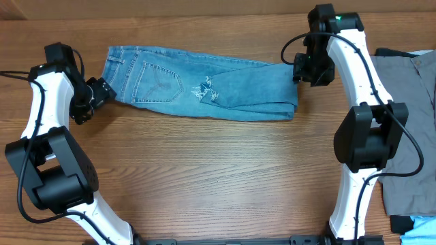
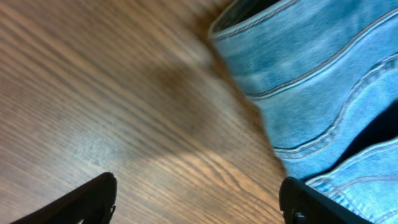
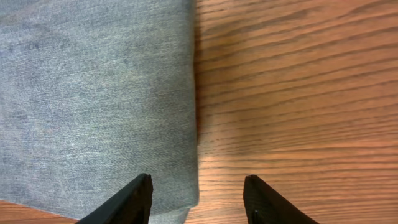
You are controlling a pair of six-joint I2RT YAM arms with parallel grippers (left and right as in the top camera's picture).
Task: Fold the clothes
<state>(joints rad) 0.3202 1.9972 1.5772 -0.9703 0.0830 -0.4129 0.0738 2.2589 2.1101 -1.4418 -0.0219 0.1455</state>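
The light blue jeans (image 1: pixel 204 85) lie across the far part of the table, folded lengthwise, waistband at the left, folded end at the right. A back pocket and white distressed spots show on top. My left gripper (image 1: pixel 102 92) is open just left of the waistband; the left wrist view shows the waistband edge (image 2: pixel 311 81) ahead of open, empty fingers (image 2: pixel 199 199). My right gripper (image 1: pixel 303 68) is open at the jeans' right end; the right wrist view shows the denim's folded edge (image 3: pixel 99 99) between its fingers (image 3: pixel 198 199), with nothing gripped.
Plain grey trousers (image 1: pixel 409 116) lie at the right table edge, beside the right arm. A light blue item (image 1: pixel 419 231) shows at the bottom right corner. Wooden tabletop (image 1: pixel 218 177) lies between the arm bases.
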